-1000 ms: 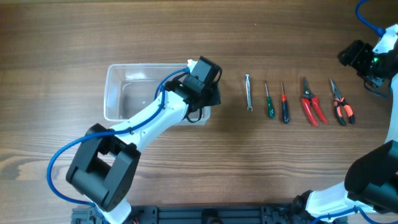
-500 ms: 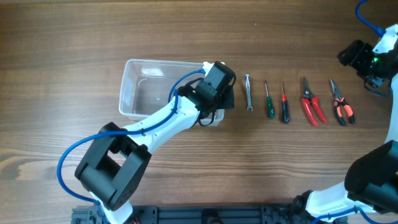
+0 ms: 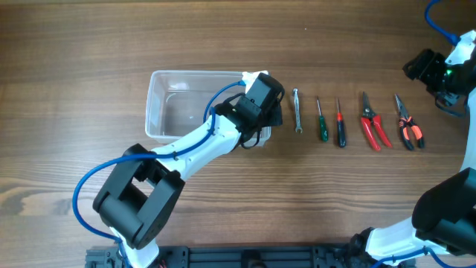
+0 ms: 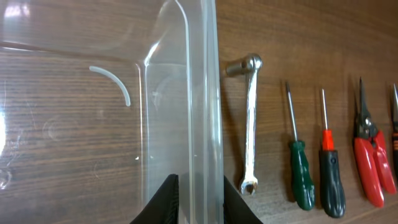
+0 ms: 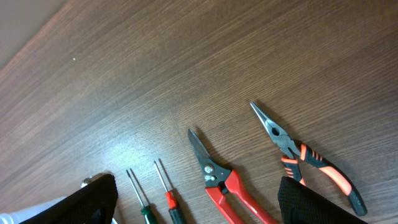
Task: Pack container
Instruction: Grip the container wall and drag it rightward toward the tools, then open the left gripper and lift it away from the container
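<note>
Pinching the right wall of the container (image 3: pixel 158 104) in the left claw (image 4: pixel 199 198), apparently siting it on the worktop (image 3: pixel 223 37) just left of the wrench (image 3: pixel 297 110). Holding the right claw (image 5: pixel 202 199) wide and empty above the pliers (image 5: pixel 317 171). Probably needing next: letting go, then fetching a tool.

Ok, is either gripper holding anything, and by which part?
The left gripper grips the container by its wall nearest the wrench, one finger inside, one outside. The right gripper is open, holding nothing.

Brown wood-grain tabletop (image 3: pixel 74 45), grain running left to right, evenly lit
</note>
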Action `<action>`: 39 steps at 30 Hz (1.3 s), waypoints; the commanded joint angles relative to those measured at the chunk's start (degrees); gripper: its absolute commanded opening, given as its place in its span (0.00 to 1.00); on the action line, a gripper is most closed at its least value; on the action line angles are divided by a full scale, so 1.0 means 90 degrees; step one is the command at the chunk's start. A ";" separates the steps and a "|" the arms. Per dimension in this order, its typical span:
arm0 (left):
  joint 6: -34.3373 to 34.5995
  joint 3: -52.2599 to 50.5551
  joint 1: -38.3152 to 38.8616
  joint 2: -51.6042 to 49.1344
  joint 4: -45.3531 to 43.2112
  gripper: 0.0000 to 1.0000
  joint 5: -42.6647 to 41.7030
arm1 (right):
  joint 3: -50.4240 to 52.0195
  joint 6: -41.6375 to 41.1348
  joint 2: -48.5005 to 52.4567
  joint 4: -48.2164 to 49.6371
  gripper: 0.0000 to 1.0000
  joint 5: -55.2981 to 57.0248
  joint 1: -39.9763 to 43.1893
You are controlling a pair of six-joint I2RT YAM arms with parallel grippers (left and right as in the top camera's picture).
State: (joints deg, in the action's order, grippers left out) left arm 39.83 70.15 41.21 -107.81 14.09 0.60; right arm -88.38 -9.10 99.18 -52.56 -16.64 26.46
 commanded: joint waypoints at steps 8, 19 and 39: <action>0.0818 0.0017 -0.0274 -0.0486 -0.0355 0.18 0.0058 | -0.0126 0.0012 0.0053 -0.0024 0.83 0.0041 0.0005; -0.0095 0.0228 -0.0272 0.0182 -0.1015 1.00 -0.0612 | -0.0126 0.0017 0.0053 -0.0022 0.83 0.0068 0.0005; -0.2062 0.0350 -0.4107 0.3820 0.3349 1.00 0.2606 | -0.0126 0.0969 0.0053 0.0036 0.94 0.1030 -0.0015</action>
State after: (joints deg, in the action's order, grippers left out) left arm 21.28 73.45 14.22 -72.95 40.84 27.77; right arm -88.38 -6.92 99.18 -53.19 -14.57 26.46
